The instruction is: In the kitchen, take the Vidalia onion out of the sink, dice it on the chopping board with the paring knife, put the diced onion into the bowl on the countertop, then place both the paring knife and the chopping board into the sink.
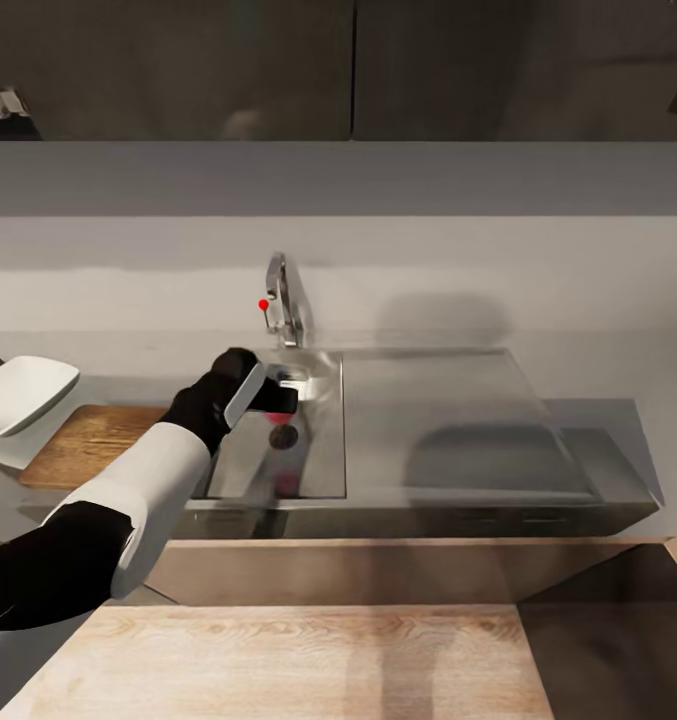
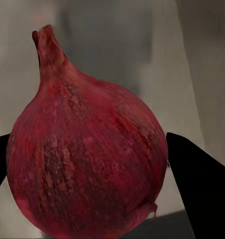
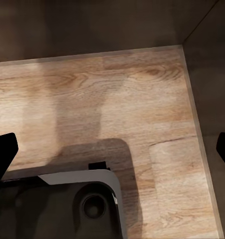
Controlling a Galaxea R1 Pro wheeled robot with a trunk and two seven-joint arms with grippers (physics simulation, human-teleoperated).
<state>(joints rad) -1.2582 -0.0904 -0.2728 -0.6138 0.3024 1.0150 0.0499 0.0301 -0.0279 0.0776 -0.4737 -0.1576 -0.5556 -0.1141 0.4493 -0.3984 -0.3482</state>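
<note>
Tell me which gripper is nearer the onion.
Left. The left gripper is over the sink with its fingers on either side of the onion; the right gripper hangs over wood flooring.

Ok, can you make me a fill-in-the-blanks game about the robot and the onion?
1. The onion between the left gripper's fingers has dark ____ skin.
2. The left gripper is over the ____, below the tap.
3. The white bowl sits at the far ____ of the head view, next to the wooden chopping board.
4. The tap's little knob is ____.

Missing words: red; sink; left; red
</note>
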